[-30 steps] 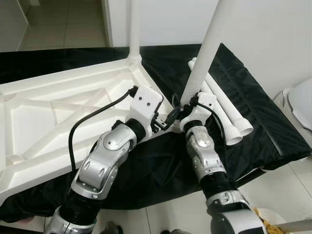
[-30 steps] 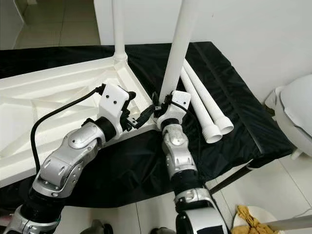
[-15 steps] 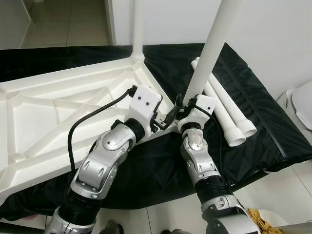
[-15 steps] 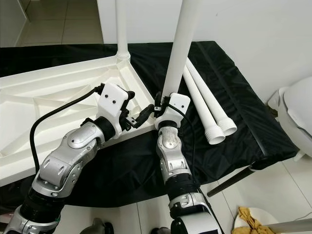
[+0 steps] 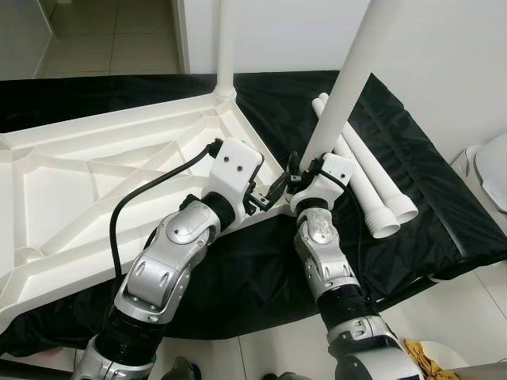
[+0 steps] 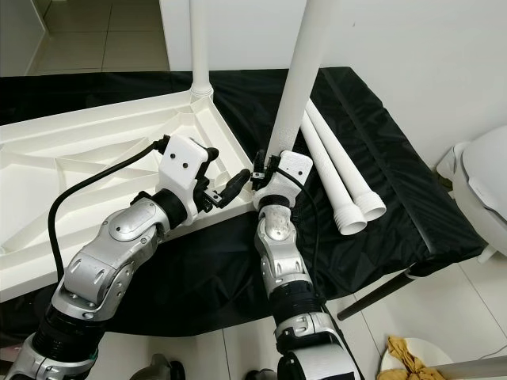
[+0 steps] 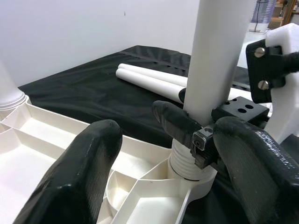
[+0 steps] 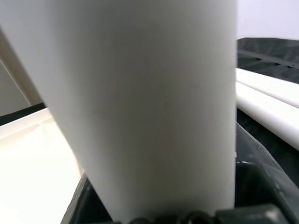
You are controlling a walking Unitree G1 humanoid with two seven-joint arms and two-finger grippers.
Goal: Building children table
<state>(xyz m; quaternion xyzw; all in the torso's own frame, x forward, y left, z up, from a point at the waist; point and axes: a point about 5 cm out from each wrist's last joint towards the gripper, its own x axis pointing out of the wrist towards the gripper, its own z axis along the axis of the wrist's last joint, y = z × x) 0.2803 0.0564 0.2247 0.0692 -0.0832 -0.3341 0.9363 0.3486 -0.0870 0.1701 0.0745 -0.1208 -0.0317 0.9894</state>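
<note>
Right gripper (image 7: 201,133) is clamped on the white table leg (image 5: 348,83) just above its threaded end, which sits in the corner socket (image 7: 189,175) of the upturned tabletop (image 5: 95,182). From the head cam that socket is around 3 o'clock on the tabletop. Left gripper (image 5: 273,190) sits right beside it with fingers spread, gripping nothing; one finger is over the tabletop's ribs, the other by the leg. One leg (image 5: 224,47) already stands at the 1 o'clock corner, and two spare legs (image 5: 372,186) lie on the black cloth (image 5: 432,198) further right. Looks like the screwing-in step to me. Next it probably needs more twisting while keeping the leg straight.
</note>
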